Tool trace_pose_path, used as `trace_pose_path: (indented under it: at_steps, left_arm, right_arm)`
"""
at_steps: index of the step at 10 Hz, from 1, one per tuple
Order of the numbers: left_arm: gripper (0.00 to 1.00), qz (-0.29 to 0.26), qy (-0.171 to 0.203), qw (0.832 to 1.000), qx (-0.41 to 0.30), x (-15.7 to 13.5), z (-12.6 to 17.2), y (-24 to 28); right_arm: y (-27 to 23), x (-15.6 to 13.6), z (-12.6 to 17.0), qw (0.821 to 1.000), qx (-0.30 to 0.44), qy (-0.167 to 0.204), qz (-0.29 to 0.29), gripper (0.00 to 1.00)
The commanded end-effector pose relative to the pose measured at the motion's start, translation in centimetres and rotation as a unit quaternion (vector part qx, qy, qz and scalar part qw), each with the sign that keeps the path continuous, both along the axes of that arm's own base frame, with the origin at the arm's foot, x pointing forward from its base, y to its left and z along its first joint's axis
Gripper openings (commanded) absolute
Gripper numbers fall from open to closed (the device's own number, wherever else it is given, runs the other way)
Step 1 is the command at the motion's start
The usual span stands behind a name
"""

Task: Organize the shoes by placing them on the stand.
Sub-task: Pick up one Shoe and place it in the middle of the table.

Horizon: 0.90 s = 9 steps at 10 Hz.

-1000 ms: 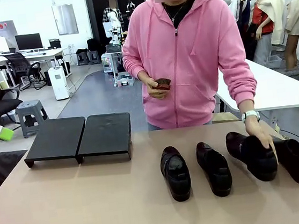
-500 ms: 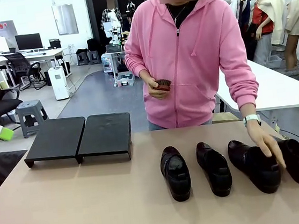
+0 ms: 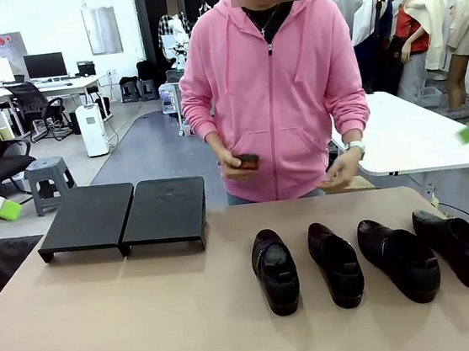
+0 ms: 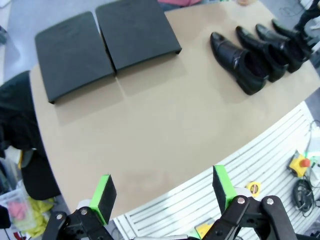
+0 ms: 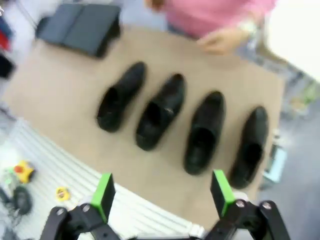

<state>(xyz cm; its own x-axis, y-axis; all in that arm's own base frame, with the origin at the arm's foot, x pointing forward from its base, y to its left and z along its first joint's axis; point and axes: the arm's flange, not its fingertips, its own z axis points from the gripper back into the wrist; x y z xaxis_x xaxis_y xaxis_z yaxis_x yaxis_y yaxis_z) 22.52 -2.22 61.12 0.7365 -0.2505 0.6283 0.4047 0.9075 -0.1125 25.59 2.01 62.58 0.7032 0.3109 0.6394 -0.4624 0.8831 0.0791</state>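
Hovering off the near bench (image 3: 133,323) edge, both jaws spread wide, gripping nothing. Lining up at right: four glossy black shoes (image 3: 336,264); sitting far left: the stand (image 3: 166,209), bare bench between.

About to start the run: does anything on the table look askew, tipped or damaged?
Nothing stands out. The four shoes stand upright in a row on the table, and the stand has its two panels flush side by side.
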Motion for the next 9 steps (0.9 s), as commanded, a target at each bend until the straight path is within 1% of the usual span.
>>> trace_pose_path:
  at_steps: [1, 2, 3, 4, 5, 6, 8, 9]
  left_arm:
    - [1.0, -0.002, -0.003, 1.0, -0.009, 0.1, 0.0, -0.1]
    - [1.0, -0.002, -0.003, 1.0, -0.009, 0.1, 0.0, -0.1]
    - [1.0, -0.002, -0.003, 1.0, -0.009, 0.1, 0.0, -0.1]
    - [1.0, -0.002, -0.003, 1.0, -0.009, 0.1, 0.0, -0.1]
    - [1.0, -0.002, -0.003, 1.0, -0.009, 0.1, 0.0, -0.1]
    - [1.0, -0.002, -0.003, 1.0, -0.009, 0.1, 0.0, -0.1]
    - [1.0, -0.002, -0.003, 1.0, -0.009, 0.1, 0.0, -0.1]
    - [1.0, -0.002, -0.003, 1.0, -0.009, 0.1, 0.0, -0.1]
  right_arm:
    - [10.6, 5.6, -3.4, 0.999, -0.001, 0.017, -0.036, 1.0]
    - [16.1, 6.0, -6.3, 0.997, -0.018, 0.041, -0.062, 1.0]
    - [20.4, 5.4, -9.3, 0.996, -0.042, 0.059, -0.049, 1.0]
    - [22.0, 5.0, -11.0, 0.995, -0.046, 0.078, -0.031, 1.0]
    - [20.7, 5.1, -10.8, 0.996, -0.027, 0.081, -0.03, 1.0]
    - [21.9, 3.4, -11.4, 0.997, -0.043, 0.062, -0.02, 1.0]
    - [21.9, 3.4, -11.4, 0.997, -0.043, 0.062, -0.02, 1.0]
    - [22.4, 4.2, -12.5, 0.996, -0.048, 0.075, -0.018, 1.0]
